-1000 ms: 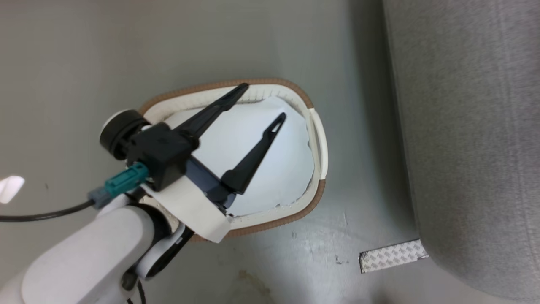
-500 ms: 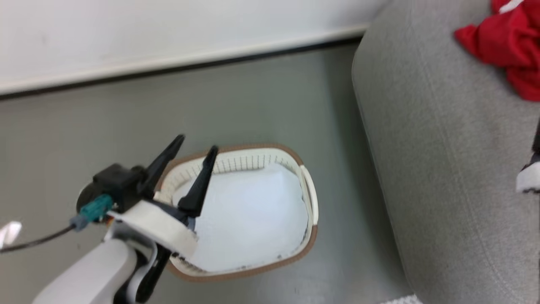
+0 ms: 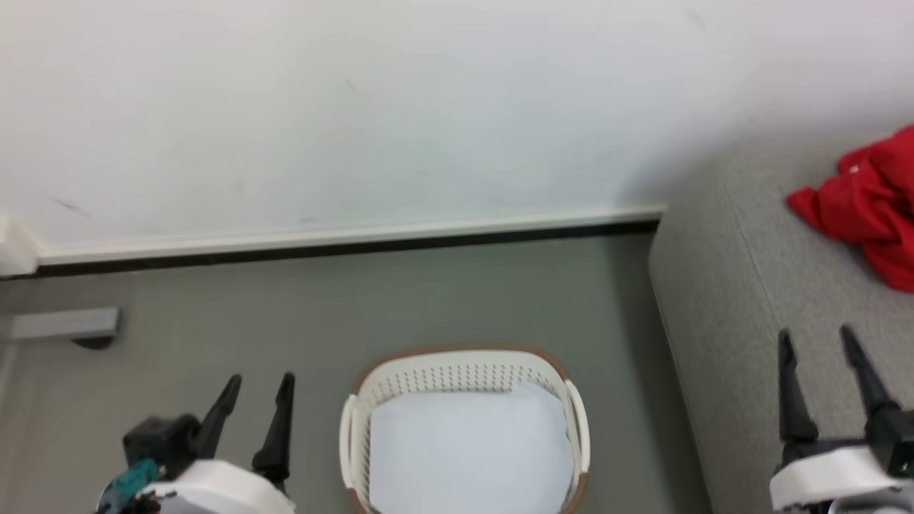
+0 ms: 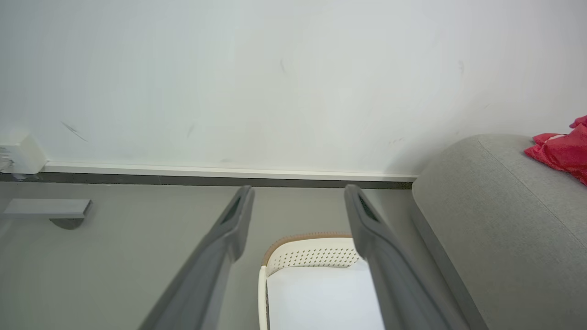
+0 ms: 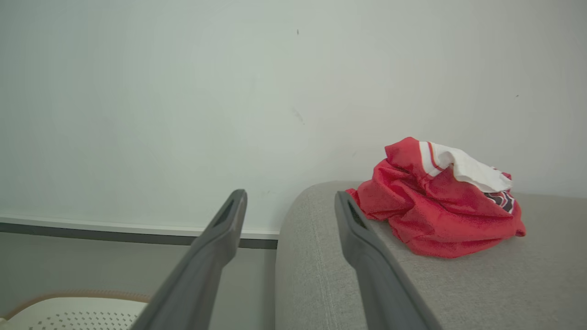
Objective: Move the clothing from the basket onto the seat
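The red clothing (image 3: 864, 203) lies crumpled on the grey seat (image 3: 721, 343) at the right; the right wrist view shows this clothing (image 5: 435, 208) with a white sleeve and striping on top, resting on the seat (image 5: 321, 256). The white basket (image 3: 457, 371) with a brown rim stands on the floor at bottom centre, holding only its white pad (image 3: 468, 453). My left gripper (image 3: 258, 385) is open over the floor left of the basket. Over the seat's near edge, my right gripper (image 3: 816, 341) is open and empty.
A white wall with a dark skirting strip (image 3: 343, 246) runs behind the basket. A grey bracket (image 3: 64, 325) and a white box (image 3: 14, 246) sit at the wall's foot on the left. Grey floor (image 3: 428, 300) lies between wall, basket and seat.
The head camera has tilted up, bringing wall and clothing into view. My left gripper has drawn back from over the basket to its left side. My right gripper now shows over the seat.
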